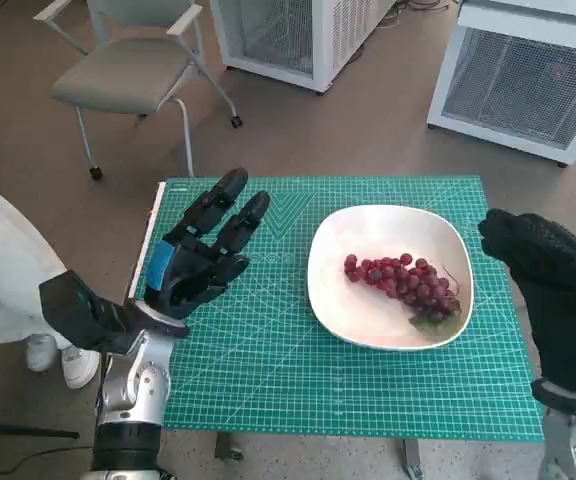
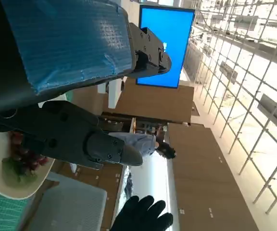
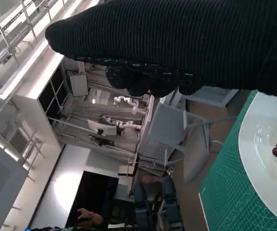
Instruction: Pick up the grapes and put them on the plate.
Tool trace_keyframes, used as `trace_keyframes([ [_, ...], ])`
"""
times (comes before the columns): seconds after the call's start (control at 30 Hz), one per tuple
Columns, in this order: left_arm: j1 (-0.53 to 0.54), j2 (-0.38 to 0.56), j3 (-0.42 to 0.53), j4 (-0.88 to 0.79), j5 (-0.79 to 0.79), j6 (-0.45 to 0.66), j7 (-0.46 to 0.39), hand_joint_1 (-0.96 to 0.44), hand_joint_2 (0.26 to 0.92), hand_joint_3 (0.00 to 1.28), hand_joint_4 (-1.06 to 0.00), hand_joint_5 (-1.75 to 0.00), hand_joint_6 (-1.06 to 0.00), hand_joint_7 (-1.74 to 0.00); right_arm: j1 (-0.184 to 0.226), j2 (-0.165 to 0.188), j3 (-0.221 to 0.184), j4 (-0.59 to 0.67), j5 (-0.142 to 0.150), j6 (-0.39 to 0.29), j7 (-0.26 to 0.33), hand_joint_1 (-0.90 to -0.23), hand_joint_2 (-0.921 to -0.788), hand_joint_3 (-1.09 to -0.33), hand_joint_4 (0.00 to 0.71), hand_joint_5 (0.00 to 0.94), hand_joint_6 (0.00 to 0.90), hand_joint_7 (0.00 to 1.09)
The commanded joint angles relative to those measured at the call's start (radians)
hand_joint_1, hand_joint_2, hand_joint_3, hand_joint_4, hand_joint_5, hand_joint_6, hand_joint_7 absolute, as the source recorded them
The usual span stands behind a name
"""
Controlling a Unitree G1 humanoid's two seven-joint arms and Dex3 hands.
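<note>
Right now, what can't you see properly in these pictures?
- Right hand: the head view's edge cuts it off; its fingers are hidden in the right wrist view by the glove.
- Grapes: mostly hidden behind the left hand in the left wrist view.
- Plate: cut off by the right wrist view's edge.

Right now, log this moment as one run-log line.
grapes: on plate | left hand: open, above mat | right hand: empty, beside plate | task: placed
</note>
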State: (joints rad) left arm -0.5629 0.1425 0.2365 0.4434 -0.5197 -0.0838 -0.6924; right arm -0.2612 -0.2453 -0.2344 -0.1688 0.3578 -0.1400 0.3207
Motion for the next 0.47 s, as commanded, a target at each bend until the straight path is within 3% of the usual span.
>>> trace_keyframes([
  [0.03,0.007,-0.009,-0.006,-0.02,0.01,-0.013,0.005,-0.36,0.917,0.0,-0.24,0.0,-0.36,-0.01,0.002,-0.005,0.003,0.02,0.007,0.009,0.012,-0.535,-0.921,-0.578,0.432,0.091,0.132,0.86],
  [0.47,0.004,-0.015,-0.02,0.008,0.046,-0.053,0.01,-0.37,0.918,0.0,-0.25,0.0,-0.37,-0.01,-0.003,-0.005,0.001,0.026,0.007,0.011,0.015,-0.536,-0.921,-0.578,0.431,0.094,0.134,0.86],
])
